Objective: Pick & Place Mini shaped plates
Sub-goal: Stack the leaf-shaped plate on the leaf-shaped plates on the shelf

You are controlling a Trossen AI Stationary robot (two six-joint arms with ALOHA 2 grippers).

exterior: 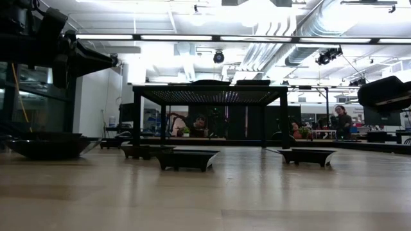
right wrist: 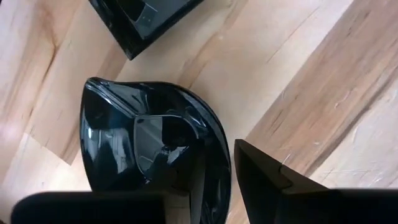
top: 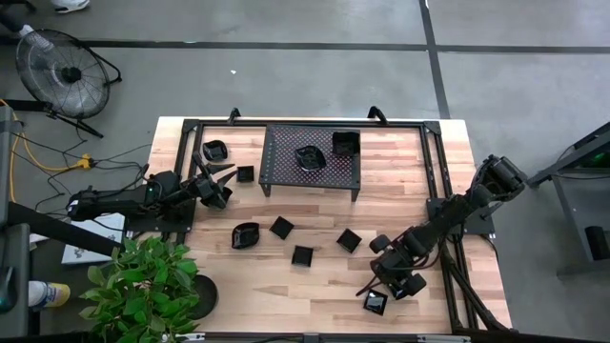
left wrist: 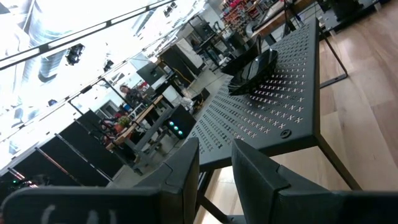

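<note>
Clock read on the high view, 12 at the far edge of the surface (top: 419, 162).

Mesh rack (top: 286, 171) stands at 12; its perforated top carries two plates: scalloped plate (top: 310, 157) near the middle, rack square plate (top: 344, 144) toward its 1 o'clock corner, the two close but apart; from the low view both show as dark shapes on the rack top.

Left gripper (top: 221, 186) at 9, just off the rack's 8 o'clock leg, raised to about the height of the rack top; jaws stand a narrow gap apart with nothing between them; its wrist view looks along the rack top to the scalloped plate.

Loose plates on the surface:
- round plate (top: 215, 150) at 10, beside the rack's 9 o'clock side
- small square plate (top: 245, 174) between the left gripper and the rack leg, just beside both
- oval plate (top: 246, 234) at 8 to 9
- three square plates (top: 281, 227) (top: 302, 255) (top: 349, 240) strung across 6, apart from one another

Right gripper (top: 389, 278) low at 5; in its wrist view the jaws stand open astride the rim of a glossy leaf-shaped plate (right wrist: 143, 149): one finger (right wrist: 280, 186) outside the rim, the other hidden on the plate's inner side; whether the plate rests on the wood or is lifted, cannot tell; corner plate (top: 375, 303) lies just beyond it, apart, nearest the 6 o'clock edge.

Off the surface: potted plant (top: 143, 281) at 8, floor fan (top: 62, 67) at 10.
</note>
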